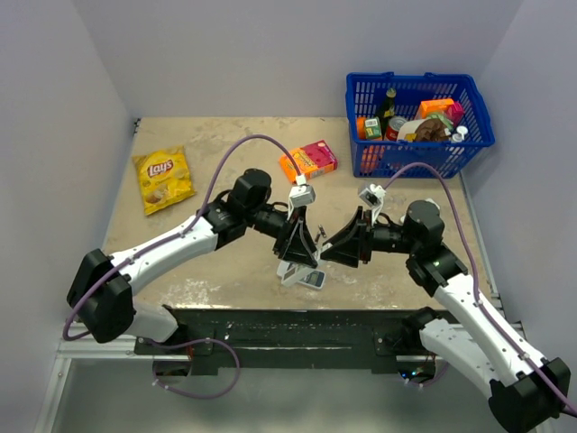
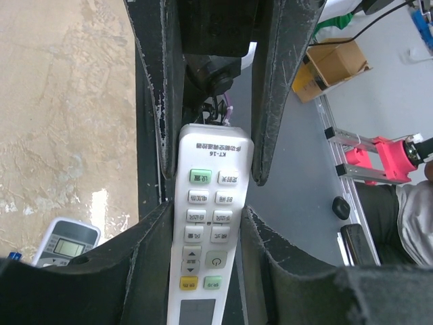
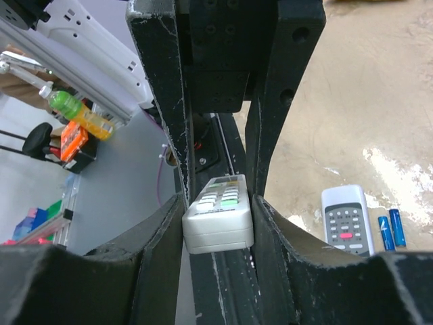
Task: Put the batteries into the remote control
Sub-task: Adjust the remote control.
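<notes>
Looks like a robotics lab test cell: plain white partition walls [image 1: 270, 54] boxing in a scuffed beige surface [image 1: 225, 271], aluminium framing [image 1: 56, 397] along the near edge, loose purple cables [image 1: 243, 140], and staged props such as a crisp bag [image 1: 163, 179] far left and a blue grocery basket [image 1: 397, 158] far right.

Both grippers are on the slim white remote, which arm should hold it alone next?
Probably right: the left gripper clamps the remote mid-body, but the right gripper has just closed on its end.
</notes>
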